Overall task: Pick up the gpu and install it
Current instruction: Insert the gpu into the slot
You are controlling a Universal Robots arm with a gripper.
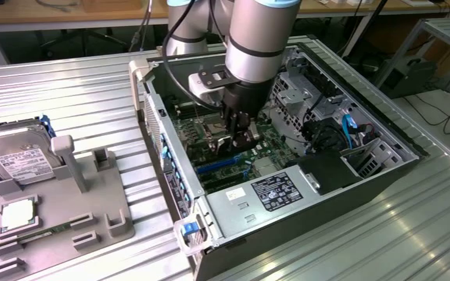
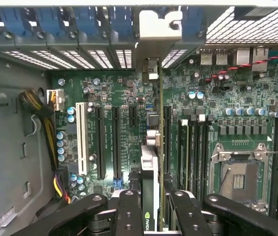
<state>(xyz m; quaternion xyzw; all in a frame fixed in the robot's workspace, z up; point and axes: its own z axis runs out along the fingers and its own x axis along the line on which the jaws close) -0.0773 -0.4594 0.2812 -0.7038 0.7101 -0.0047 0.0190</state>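
Black, matte fingers of the gripper fill the near edge of the wrist view, each studded with small round screws. They are clenched on the gpu.

The card is seen edge-on: a thin, flat slab, dark on its faces, with a pale block on its upper edge and a small green logo just between the finger pads. It stands upright over the green motherboard, in line with the long black expansion slots and beside the white slot. Its silvery sheet-metal bracket sits at the far end, against the perforated slot covers and blue plastic latches. I cannot tell whether its lower edge is seated in a slot.

Beside the card lies the square, metal-framed CPU socket.

In the exterior view the arm reaches down into the open grey steel computer case, which lies on a ribbed aluminium table. To the exterior view's left, a grey moulded fixture carries a silver hard drive with a white label and a small square CPU chip.
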